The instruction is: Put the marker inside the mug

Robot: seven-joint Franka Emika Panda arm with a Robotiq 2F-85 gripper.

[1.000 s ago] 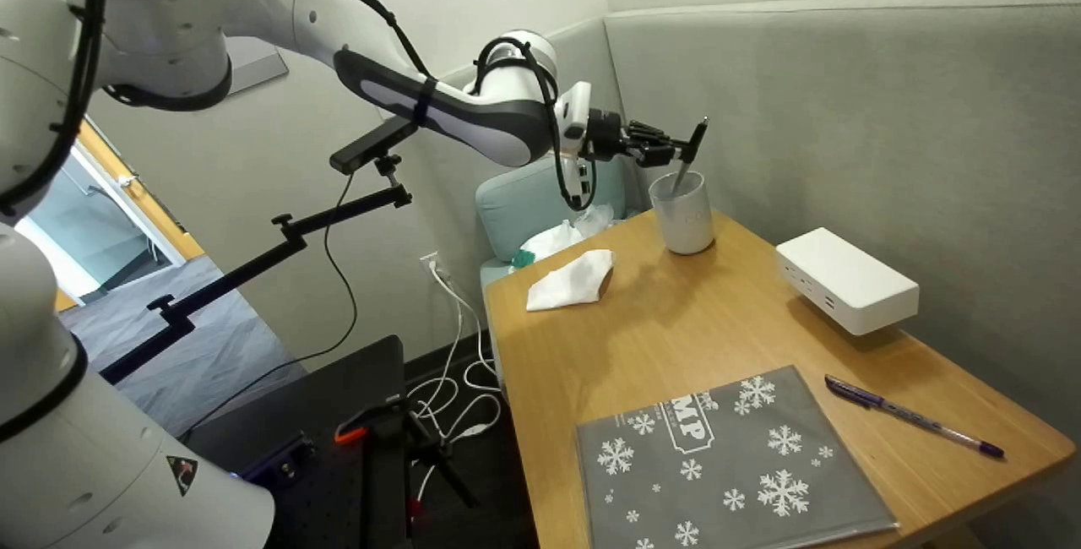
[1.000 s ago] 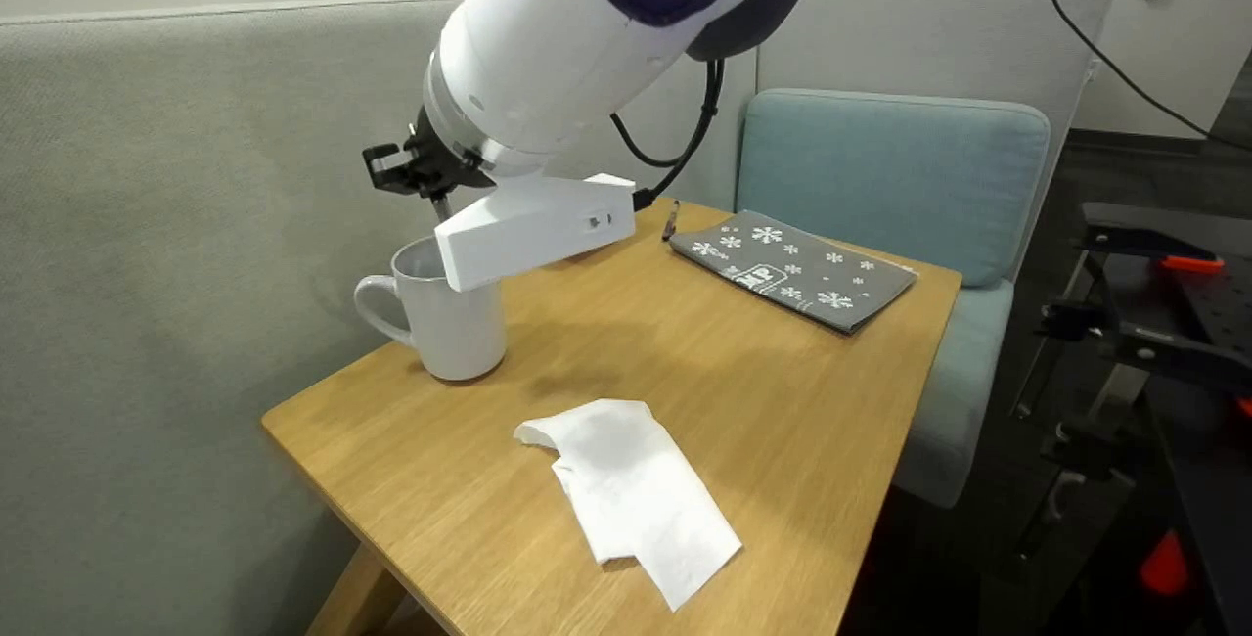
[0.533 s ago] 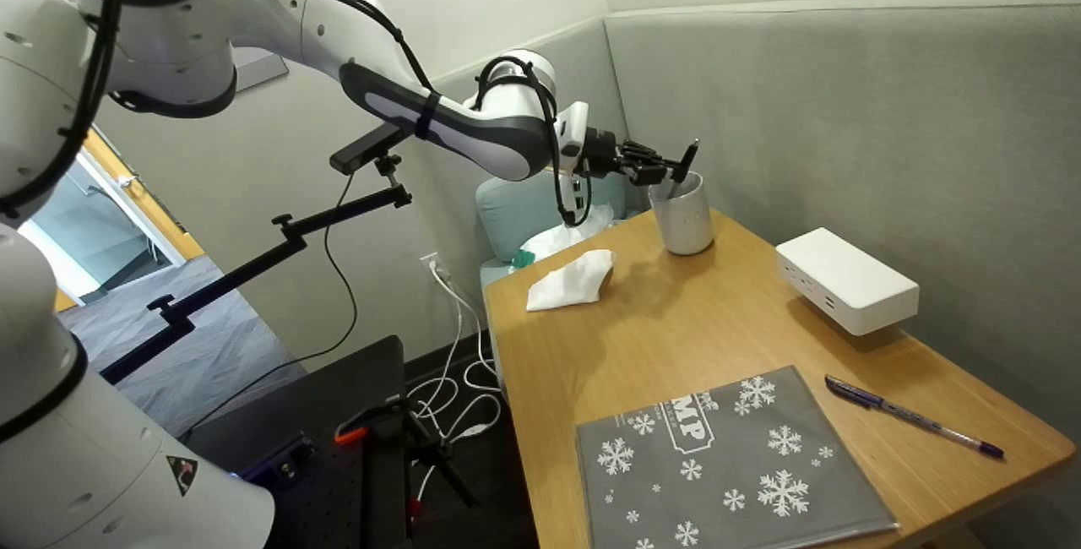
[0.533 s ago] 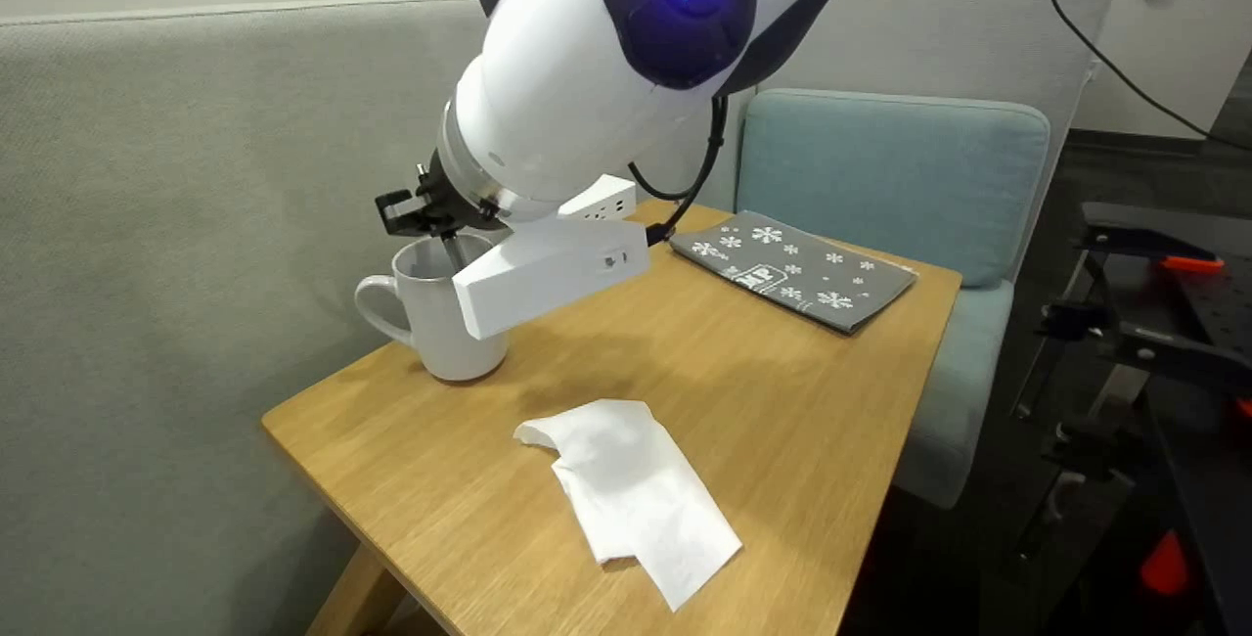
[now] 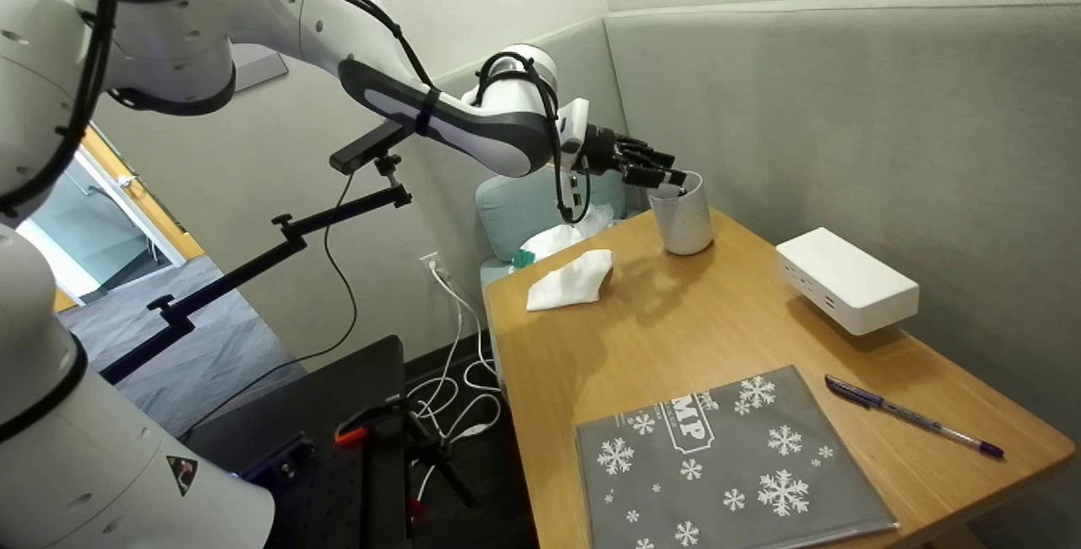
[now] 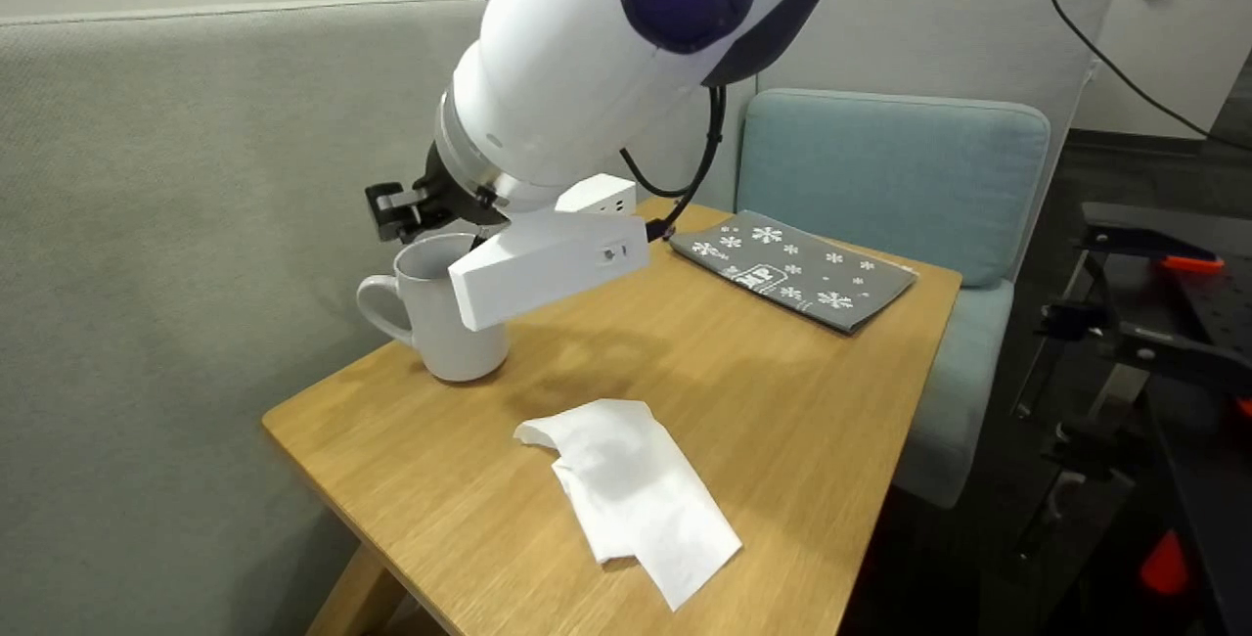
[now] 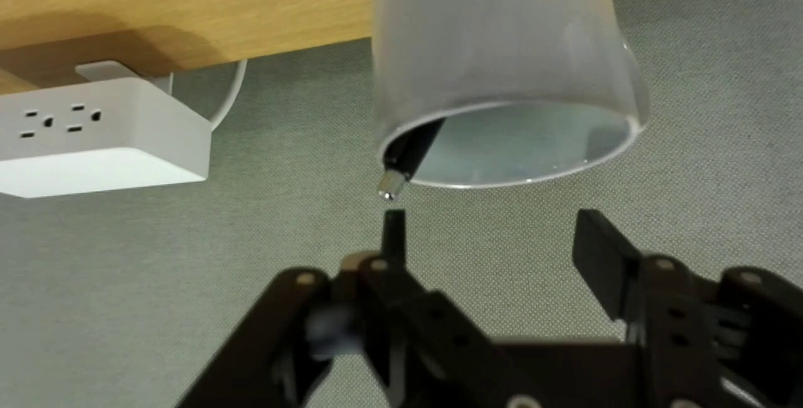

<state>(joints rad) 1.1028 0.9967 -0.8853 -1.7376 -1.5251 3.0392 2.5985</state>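
Observation:
The mug (image 7: 495,37), pale grey-white with a handle, stands upright near the table's end in both exterior views. The dark marker (image 7: 411,154) leans inside it against the rim in the wrist view, its metal-tipped end sticking out a little past the rim. Its lower part is hidden by the mug wall. My gripper (image 7: 489,226) stands open just above the mug's mouth, with nothing between its fingers. The left finger (image 7: 394,232) is close to the marker's end but apart from it in the wrist view.
A white power box (image 5: 847,279) is by the padded wall. A white napkin (image 6: 636,489), a grey snowflake pouch (image 5: 726,464) and a long thin pen (image 5: 912,418) lie on the table (image 5: 574,363).
My gripper came down over the mug holding the marker, then opened and rose slightly. The marker has dropped from between the fingers into the mug.

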